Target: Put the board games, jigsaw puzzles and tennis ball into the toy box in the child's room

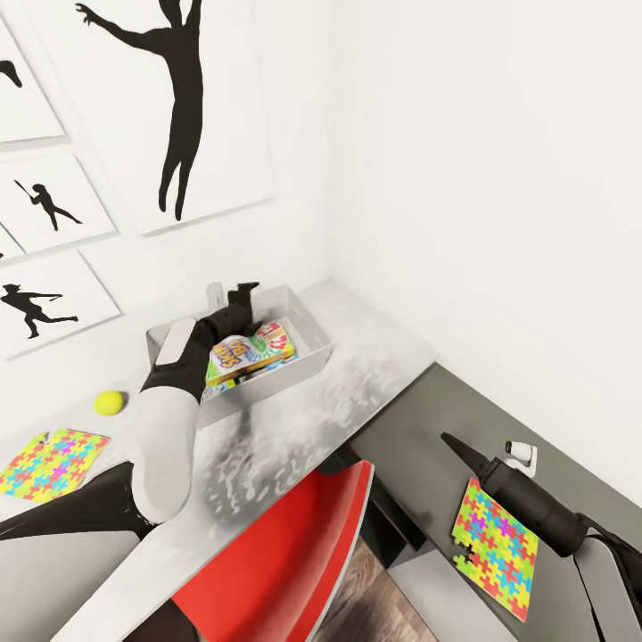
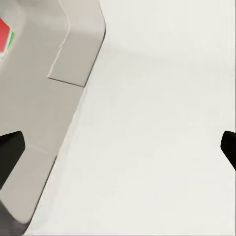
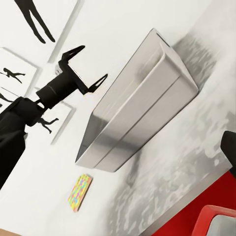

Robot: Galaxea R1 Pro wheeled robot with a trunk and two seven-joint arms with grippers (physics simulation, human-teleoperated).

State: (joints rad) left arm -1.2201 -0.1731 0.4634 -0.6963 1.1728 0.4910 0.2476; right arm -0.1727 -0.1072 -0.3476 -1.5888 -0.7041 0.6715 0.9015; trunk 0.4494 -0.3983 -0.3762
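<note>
The toy box stands on the pale speckled table against the wall, also seen from the right wrist. Colourful board games lie inside it. My left gripper hangs open and empty over the box's back edge; the right wrist view shows its fingers spread apart. The tennis ball rests left of the box. One jigsaw puzzle lies further left, another on the dark top. My right gripper hovers open beside that one, holding nothing.
A red chair is tucked under the table's front edge between my arms. A small white object sits on the dark top behind my right gripper. Black silhouette pictures hang on the wall above the box.
</note>
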